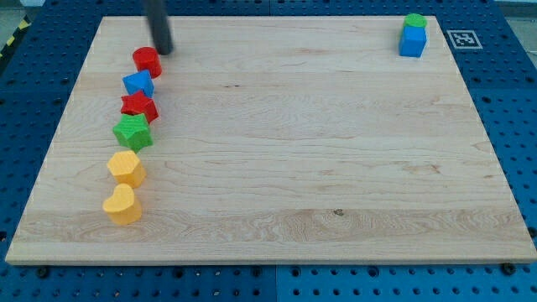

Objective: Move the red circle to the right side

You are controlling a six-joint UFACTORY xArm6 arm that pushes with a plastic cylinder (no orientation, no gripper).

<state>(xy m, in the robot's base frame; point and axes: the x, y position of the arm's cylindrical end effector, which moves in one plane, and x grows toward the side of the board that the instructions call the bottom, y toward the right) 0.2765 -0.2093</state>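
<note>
The red circle (pixel 147 61) lies near the board's top left, at the head of a column of blocks. My tip (pixel 164 51) is just to the upper right of the red circle, very close to its edge. Below the circle come a blue block (pixel 138 83), a red star (pixel 139 106), a green star (pixel 132 132), a yellow hexagon (pixel 126 168) and a yellow heart (pixel 122 205).
A green block (pixel 414 21) and a blue cube (pixel 412 41) sit together at the board's top right. The wooden board (pixel 294 151) lies on a blue perforated table. A marker tag (pixel 462 39) is off the board's top right corner.
</note>
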